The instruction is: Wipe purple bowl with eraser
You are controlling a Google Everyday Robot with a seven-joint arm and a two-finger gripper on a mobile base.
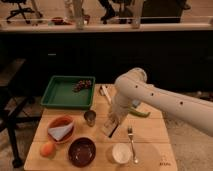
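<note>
The claw (113,121) hangs straight down above the desk, at the eraser (110,131); whether it grips, I cannot tell. The purple bowl (82,151) sits nearby at the front edge, unwiped

White arm (165,100) in from the right, elbow high, wrist vertical, tool (112,126) low beneath it, downward-pointing.

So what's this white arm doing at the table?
A one-armed robot is meant to wipe the purple bowl with the eraser. Its gripper is at the eraser, beside the metal cup; whether it grips it is unclear. The purple bowl sits apart, nearer the camera.
</note>
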